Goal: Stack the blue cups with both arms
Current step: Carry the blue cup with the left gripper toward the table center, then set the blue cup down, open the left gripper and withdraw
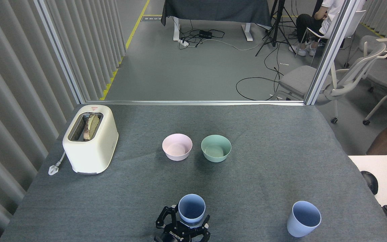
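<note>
One blue cup stands upright on the table, mouth up, in the left gripper, whose black fingers are open around the lower part of the cup at the bottom edge of the view. It is no longer held, and the open mouth stays free. The second blue cup stands alone on the grey table cloth, well apart to the right, also with the mouth up, so it is ready to receive the first one. The right gripper is not seen in the view. The pink bowl and the mint-green bowl are placed side by side further back, near each other but not touching, and they are outside the direct way between the two cups. A cream toaster with bread in it stands at the far left. The stacking is judged as not yet done: the first cup has been set down near the bottom edge of the view, not in the second cup.
</note>
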Robot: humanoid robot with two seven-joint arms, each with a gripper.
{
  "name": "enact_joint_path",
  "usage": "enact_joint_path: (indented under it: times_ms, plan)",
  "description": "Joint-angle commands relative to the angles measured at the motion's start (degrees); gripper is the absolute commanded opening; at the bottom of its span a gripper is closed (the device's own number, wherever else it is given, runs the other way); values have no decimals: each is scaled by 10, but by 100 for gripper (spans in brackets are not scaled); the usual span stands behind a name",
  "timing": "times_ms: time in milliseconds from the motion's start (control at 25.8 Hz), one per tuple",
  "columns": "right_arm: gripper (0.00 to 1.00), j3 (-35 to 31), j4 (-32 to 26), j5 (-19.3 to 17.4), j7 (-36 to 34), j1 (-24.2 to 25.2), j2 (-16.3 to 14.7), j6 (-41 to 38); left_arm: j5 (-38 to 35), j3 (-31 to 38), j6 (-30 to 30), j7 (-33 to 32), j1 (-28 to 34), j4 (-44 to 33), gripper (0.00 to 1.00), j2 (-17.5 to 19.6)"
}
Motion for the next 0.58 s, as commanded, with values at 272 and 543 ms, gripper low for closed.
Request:
enact_joint_path:
  times_ms: [272,543]
  plan:
    - [100,0,0,0,-4,1,-1,0,1,5,0,1,56,-48,100,11]
    - [100,0,1,-1,-4,1,-1,0,2,44,0,2,138,-116,100,34]
